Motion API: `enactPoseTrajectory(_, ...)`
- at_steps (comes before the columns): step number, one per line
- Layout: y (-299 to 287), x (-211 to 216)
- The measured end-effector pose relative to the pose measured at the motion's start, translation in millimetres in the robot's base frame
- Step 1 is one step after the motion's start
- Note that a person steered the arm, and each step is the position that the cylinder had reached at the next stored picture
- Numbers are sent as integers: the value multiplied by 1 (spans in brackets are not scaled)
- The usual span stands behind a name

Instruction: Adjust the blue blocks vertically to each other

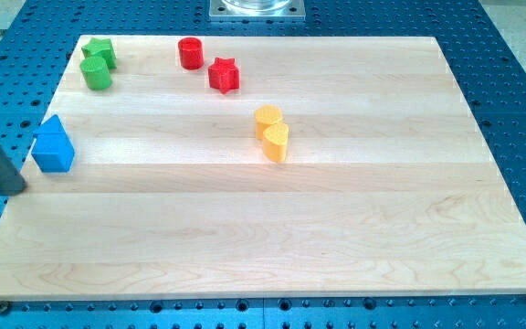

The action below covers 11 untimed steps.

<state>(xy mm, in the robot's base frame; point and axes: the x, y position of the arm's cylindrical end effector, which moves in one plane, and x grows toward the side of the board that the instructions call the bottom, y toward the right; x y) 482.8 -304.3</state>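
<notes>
Two blue blocks sit touching at the view's left edge of the wooden board: a blue cube [54, 154] nearer the bottom and a smaller blue block [53, 127], its shape unclear, just above it. My rod comes in from the view's left as a dark grey bar. My tip [15, 188] rests at the board's left edge, just left of and slightly below the blue cube, a short gap apart from it.
A green star [99, 49] and a green cylinder [97, 73] sit at top left. A red cylinder [190, 52] and a red star [224, 75] lie top centre. Two yellow blocks [271, 131] touch mid-board. The board [336, 238] lies on a blue perforated table.
</notes>
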Motion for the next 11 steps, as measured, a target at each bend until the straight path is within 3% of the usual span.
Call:
enactPoseTrajectory(2, 57, -14)
enactPoseTrajectory(3, 8, 1)
enactPoseTrajectory(6, 1, -75)
enactPoseTrajectory(8, 68, -64)
enactPoseTrajectory(9, 64, -80)
enactPoseTrajectory(11, 176, -64)
